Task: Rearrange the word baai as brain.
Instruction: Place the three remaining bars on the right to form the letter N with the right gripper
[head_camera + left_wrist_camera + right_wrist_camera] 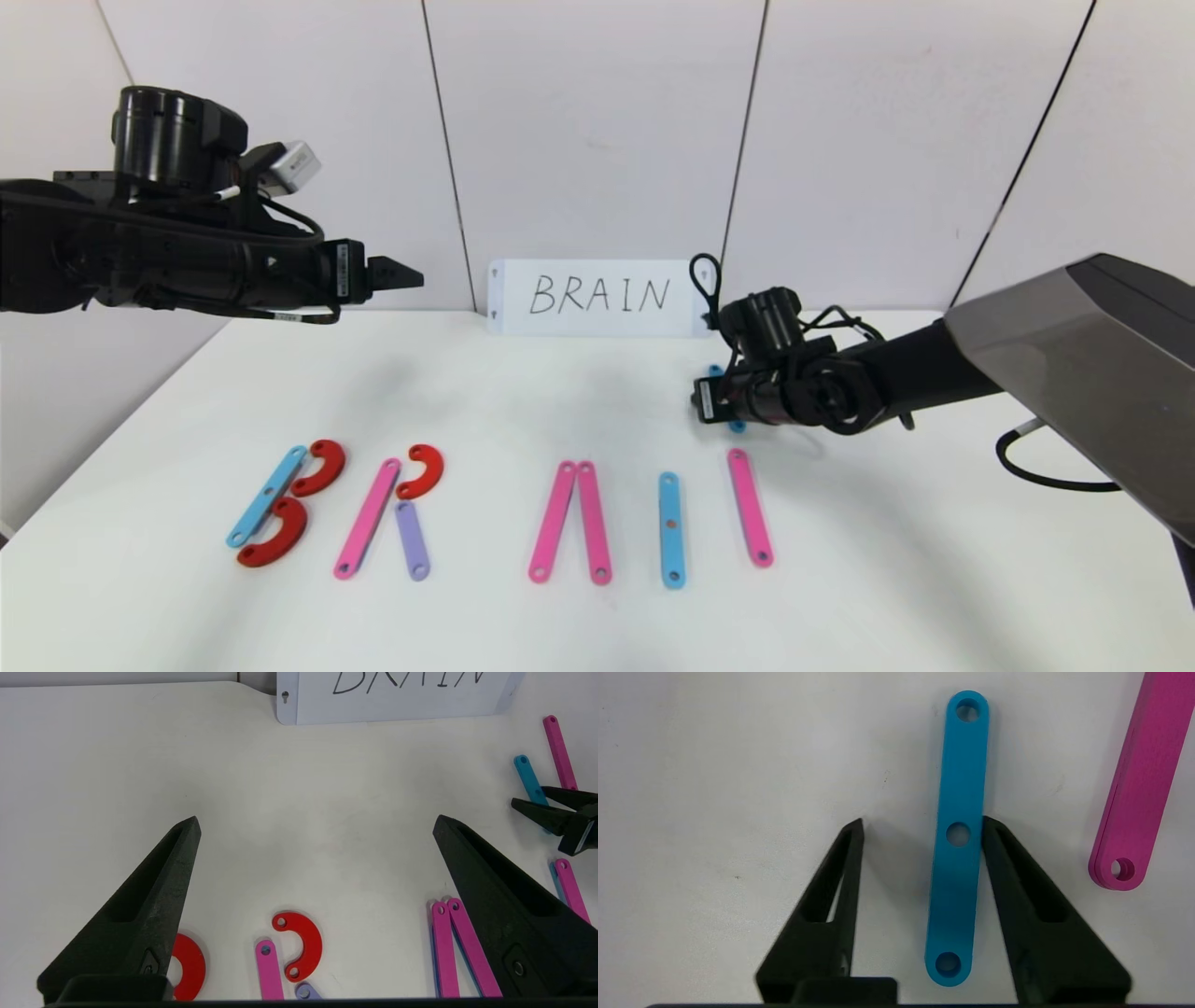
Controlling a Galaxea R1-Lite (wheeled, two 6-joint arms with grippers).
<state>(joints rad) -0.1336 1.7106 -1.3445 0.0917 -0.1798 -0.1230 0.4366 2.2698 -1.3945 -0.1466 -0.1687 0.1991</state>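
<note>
The word lies along the table's front: a blue strip [266,495] with two red half-rings [322,467], a pink strip [367,518] with a red half-ring [422,469] and a purple strip [411,541], two leaning pink strips [553,523], an upright blue strip [670,529] and a lone pink strip [750,507]. Behind that row lies another blue strip [959,812]. My right gripper [923,820] is low over it and straddles it, open; one finger touches its edge, the other stands apart. My left gripper [411,277] hovers high at the back left, wide open and empty.
A white card [597,297] with BRAIN handwritten in black leans on the back wall. A second pink strip [1134,788] lies beside the straddled blue one. The right arm [934,373] reaches in from the right, with a black cable [1027,467] behind it.
</note>
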